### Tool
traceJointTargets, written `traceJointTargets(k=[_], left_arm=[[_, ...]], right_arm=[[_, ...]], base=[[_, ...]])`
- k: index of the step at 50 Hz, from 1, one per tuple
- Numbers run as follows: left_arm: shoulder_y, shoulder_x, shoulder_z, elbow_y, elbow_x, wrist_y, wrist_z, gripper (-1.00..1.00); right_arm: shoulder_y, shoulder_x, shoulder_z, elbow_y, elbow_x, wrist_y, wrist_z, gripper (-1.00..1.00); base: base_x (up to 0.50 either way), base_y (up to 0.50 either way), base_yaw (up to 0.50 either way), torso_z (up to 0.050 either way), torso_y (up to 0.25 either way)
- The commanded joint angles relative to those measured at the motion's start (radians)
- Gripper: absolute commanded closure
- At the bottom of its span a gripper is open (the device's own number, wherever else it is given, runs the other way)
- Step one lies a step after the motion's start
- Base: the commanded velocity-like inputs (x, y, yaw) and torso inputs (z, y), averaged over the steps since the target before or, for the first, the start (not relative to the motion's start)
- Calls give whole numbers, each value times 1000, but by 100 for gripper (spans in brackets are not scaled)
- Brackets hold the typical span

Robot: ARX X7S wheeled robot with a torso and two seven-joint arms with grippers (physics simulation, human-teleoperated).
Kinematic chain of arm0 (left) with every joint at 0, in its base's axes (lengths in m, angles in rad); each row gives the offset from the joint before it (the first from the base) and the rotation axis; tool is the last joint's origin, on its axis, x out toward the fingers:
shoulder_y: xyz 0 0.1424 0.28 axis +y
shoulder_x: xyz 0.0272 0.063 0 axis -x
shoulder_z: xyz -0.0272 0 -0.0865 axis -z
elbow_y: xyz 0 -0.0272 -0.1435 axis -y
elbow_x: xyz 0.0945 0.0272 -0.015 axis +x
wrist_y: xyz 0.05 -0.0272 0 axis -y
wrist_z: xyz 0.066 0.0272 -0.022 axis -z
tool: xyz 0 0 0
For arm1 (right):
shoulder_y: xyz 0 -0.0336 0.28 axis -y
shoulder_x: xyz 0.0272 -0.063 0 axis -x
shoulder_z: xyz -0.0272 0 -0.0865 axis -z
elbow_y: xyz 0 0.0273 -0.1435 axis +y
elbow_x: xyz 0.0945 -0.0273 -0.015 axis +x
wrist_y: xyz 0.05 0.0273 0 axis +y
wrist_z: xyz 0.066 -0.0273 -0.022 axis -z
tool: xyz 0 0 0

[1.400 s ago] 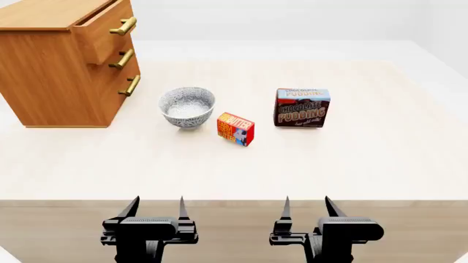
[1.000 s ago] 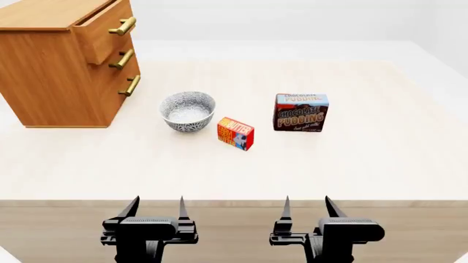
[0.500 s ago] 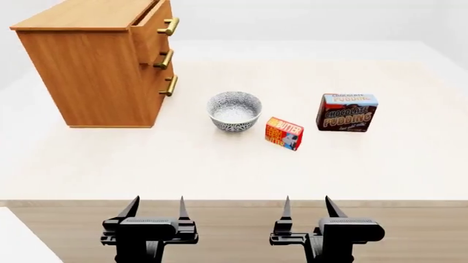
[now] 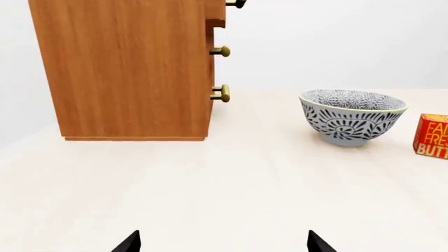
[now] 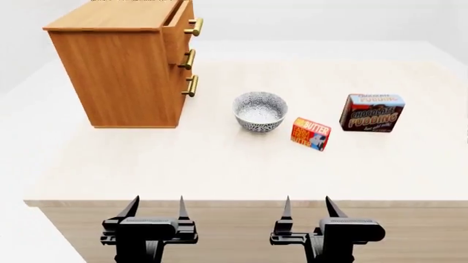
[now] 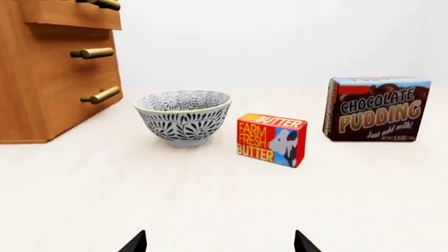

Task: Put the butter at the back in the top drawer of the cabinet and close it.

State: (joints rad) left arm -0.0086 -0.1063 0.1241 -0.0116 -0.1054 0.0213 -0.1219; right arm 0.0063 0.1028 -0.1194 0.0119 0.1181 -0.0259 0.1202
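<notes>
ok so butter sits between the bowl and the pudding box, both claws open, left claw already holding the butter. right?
Not quite. The left claw holds nothing; the head view shows it open at the near table edge, like the right claw. The butter does stand between the bowl and the pudding box.

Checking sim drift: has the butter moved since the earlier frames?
No. The butter keeps its place beside the bowl and cabinet; all slide right together in the head view, so the camera moved.
</notes>
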Motion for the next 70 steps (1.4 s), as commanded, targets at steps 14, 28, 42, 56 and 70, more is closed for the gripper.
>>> traceJointTargets(k=[14,28,42,56,70], left_arm=[[-15,-21,27,-4,-25,-28,-21,-100],[-14,-43,33,88,-21,-97,-58,-100],[-40,-92,29,377,-78,-350,-71,-100],[-143,-127,19,581,-127,-599,-99,-100],[-241,-146,16,711,-169,-811,-135,-100]], right_arm=[[6,20,-20,4,30,-4,24,-100],[-13,42,-24,-114,-3,68,92,-100],[35,104,-3,-391,48,396,121,-100],[144,147,4,-538,84,638,136,-100],[266,173,8,-665,142,881,139,-100]], base=[[0,0,0,50,0],[0,0,0,50,0],[0,0,0,50,0],[0,0,0,4,0],[0,0,0,0,0]])
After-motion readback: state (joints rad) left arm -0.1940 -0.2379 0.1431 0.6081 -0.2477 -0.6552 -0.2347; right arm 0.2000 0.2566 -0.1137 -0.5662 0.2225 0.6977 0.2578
